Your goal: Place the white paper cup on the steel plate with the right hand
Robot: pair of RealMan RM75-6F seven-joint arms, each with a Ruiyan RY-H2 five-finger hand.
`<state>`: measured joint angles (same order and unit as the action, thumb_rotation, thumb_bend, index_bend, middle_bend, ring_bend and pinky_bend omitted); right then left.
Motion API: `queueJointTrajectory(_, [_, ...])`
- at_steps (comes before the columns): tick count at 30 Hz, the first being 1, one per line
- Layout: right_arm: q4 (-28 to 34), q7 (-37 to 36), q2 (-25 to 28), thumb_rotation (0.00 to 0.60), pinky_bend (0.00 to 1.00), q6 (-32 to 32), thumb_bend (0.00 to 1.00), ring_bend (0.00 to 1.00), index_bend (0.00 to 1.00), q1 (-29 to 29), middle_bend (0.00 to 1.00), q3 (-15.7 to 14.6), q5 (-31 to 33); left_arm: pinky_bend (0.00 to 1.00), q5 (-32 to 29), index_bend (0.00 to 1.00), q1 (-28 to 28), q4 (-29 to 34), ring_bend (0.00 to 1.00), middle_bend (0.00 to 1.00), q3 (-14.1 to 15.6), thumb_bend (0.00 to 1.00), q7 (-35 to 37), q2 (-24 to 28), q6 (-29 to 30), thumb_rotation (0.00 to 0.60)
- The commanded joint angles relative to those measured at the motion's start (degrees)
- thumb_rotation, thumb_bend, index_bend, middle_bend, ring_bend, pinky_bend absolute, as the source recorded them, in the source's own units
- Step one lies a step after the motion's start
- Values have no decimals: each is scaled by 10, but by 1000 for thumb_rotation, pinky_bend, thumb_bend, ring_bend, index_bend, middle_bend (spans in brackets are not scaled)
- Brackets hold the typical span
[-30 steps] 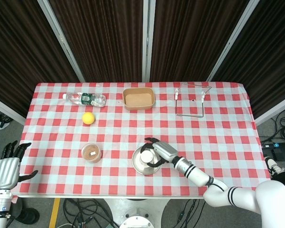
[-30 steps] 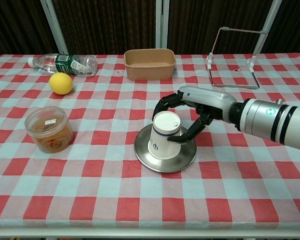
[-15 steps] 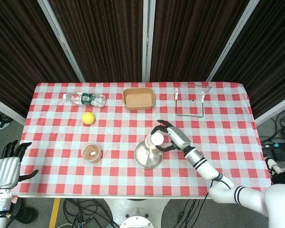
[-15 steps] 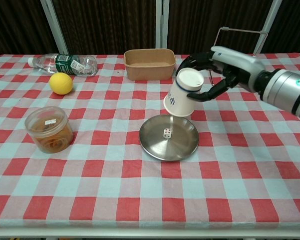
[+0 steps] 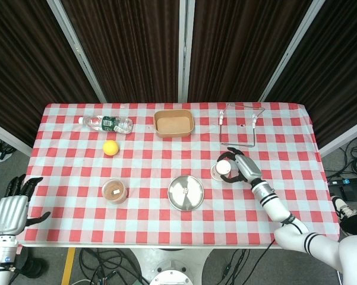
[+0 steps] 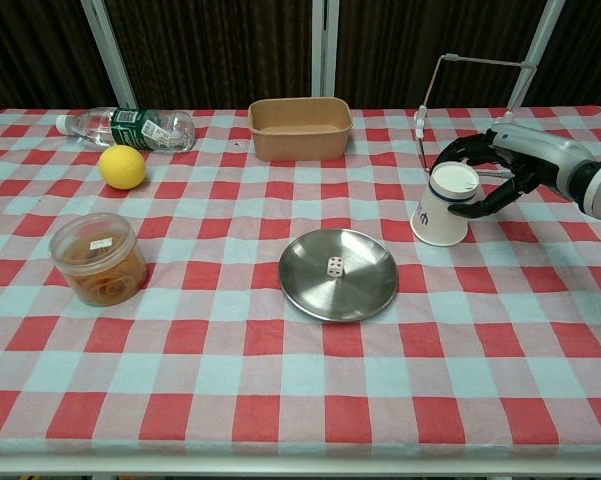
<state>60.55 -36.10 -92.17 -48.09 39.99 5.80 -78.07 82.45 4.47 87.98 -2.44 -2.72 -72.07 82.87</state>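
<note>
The white paper cup (image 6: 442, 208) is upside down, slightly tilted, on or just above the cloth to the right of the steel plate (image 6: 365, 292). My right hand (image 6: 505, 165) grips the cup's upper end, fingers curled around it. In the head view the cup (image 5: 223, 170) and right hand (image 5: 242, 166) are right of the plate (image 5: 193, 200), apart from it. A small white die (image 6: 333, 265) lies on the plate. My left hand (image 5: 12, 211) hangs off the table's near left corner, fingers spread and holding nothing.
A lidded plastic tub (image 6: 98, 258) stands left of the plate. Behind it are a yellow lemon (image 6: 122, 167) and a lying water bottle (image 6: 130, 127). A brown paper tray (image 6: 300, 127) sits at the back centre, and a wire stand (image 6: 475, 115) is just behind the right hand.
The right hand lifted the cup off the plate and carried it to the right, down beside the plate. The die that it covered now shows. The left hand stayed put.
</note>
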Motion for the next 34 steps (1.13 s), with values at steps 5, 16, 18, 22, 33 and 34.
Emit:
queueJointTrajectory(5, [48, 16, 39, 600, 11, -59, 241, 0, 0, -27, 121, 5, -17, 21, 1, 163, 1, 2, 21, 159, -1, 74, -2, 1, 0, 600])
queueJointTrajectory(16, [173, 139, 119, 600, 60, -232, 239, 40, 108, -130, 227, -24, -55, 20, 11, 163, 1, 3, 21, 159, 0, 74, 2, 0, 9, 600])
queueJointTrajectory(18, [186, 202, 134, 600, 60, -272, 240, 40, 117, -170, 227, -36, -43, 20, 10, 163, 0, 2, 21, 159, 1, 73, -1, 0, 9, 600])
queueJointTrajectory(22, [229, 303, 165, 600, 61, -342, 241, 22, 121, -242, 214, -55, -13, 21, 6, 162, 2, 1, 21, 159, -1, 73, -5, -1, 7, 600])
queueJointTrajectory(33, [317, 325, 230, 600, 51, -429, 251, 0, 120, -340, 175, -89, -41, 20, 11, 162, 9, 2, 21, 159, -4, 74, -29, -14, 9, 600])
queueJointTrajectory(34, [318, 323, 231, 600, 49, -428, 251, 0, 120, -341, 172, -88, -44, 20, 12, 162, 9, 2, 21, 159, -4, 74, -29, -15, 10, 600])
